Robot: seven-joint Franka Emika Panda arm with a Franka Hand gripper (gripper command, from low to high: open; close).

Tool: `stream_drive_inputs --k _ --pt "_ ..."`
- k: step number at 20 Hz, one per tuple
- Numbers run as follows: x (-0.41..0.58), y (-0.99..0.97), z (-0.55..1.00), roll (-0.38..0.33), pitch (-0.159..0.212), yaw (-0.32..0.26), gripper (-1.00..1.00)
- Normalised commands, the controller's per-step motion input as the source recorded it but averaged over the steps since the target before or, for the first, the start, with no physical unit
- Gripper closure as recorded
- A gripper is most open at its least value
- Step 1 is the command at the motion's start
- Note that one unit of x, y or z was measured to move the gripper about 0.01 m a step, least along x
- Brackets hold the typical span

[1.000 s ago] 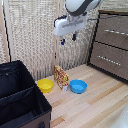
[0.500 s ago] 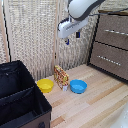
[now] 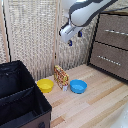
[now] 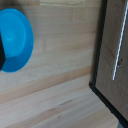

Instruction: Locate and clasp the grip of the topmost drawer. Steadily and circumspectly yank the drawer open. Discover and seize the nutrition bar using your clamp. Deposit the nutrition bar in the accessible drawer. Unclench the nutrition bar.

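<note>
- I see the gripper point(image 3: 74, 38) hanging high above the nutrition bar point(image 3: 61, 77), holding nothing (fingers wide open).
- Bar stands upright between yellow bowl point(image 3: 45, 85) and blue bowl point(image 3: 78, 86).
- Topmost drawer point(image 3: 114, 31) closed, on the bar's exterior-view right.

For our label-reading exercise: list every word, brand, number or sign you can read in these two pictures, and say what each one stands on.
No text can be read in either view.
The nutrition bar: red-brown speckled print on its orange-yellow wrapper, too small and blurred to read as words.
The yellow bowl, the blue bowl, the black bin, the dresser and the clamp: no lettering visible.
</note>
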Motion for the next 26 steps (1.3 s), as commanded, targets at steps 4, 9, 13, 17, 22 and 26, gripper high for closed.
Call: stream_drive_inputs --k 4,9,13,17,22,26 --pt "0.352 0.0 0.12 -0.372 0.02 0.026 -1.0" --pt "0.427 0.11 0.21 -0.361 0.037 -0.004 -1.0" --pt "0.286 0.33 0.3 -0.344 0.041 -0.069 -1.0" --pt "0.151 0.33 0.41 -0.307 0.033 -0.116 -1.0" --pt "0.107 0.22 0.33 -0.33 0.029 -0.112 -1.0" --pt "0.084 -0.25 0.19 -0.326 -0.014 -0.001 -1.0"
